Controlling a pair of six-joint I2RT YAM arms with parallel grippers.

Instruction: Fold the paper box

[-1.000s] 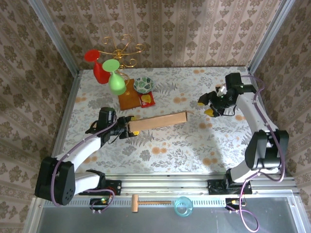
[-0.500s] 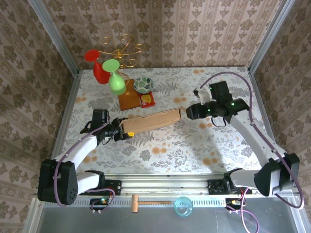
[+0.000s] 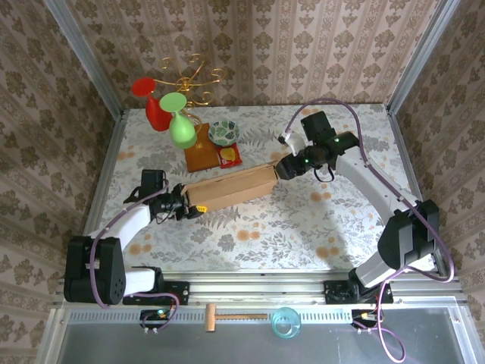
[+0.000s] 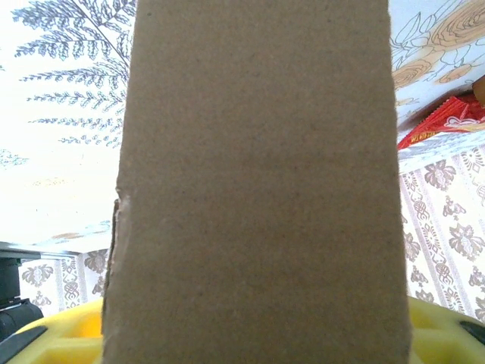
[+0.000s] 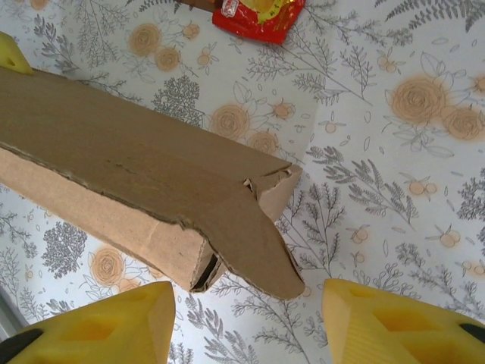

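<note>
The paper box (image 3: 227,189) is a long brown cardboard piece lying slanted across the middle of the table. My left gripper (image 3: 186,206) is shut on its left end. In the left wrist view the cardboard (image 4: 258,189) stands between the yellow fingers (image 4: 68,337), hiding the gap. My right gripper (image 3: 282,168) is at the box's right end, open. In the right wrist view a loose rounded flap (image 5: 258,254) of the box (image 5: 114,167) points down between the yellow fingertips (image 5: 98,326), touching neither; the gripper (image 5: 246,334) holds nothing.
A gold wire stand (image 3: 189,80) with red and green glasses stands at the back left on a wooden base (image 3: 201,157). Beside it are a patterned bowl (image 3: 223,133) and a red packet (image 3: 230,156) (image 5: 258,19). A wooden hammer (image 3: 235,315) and a blue ring (image 3: 286,322) lie on the near ledge.
My right arm has swung left from the far right side to the box's right end. The box and my left gripper have shifted left, and the box shows a broader face.
</note>
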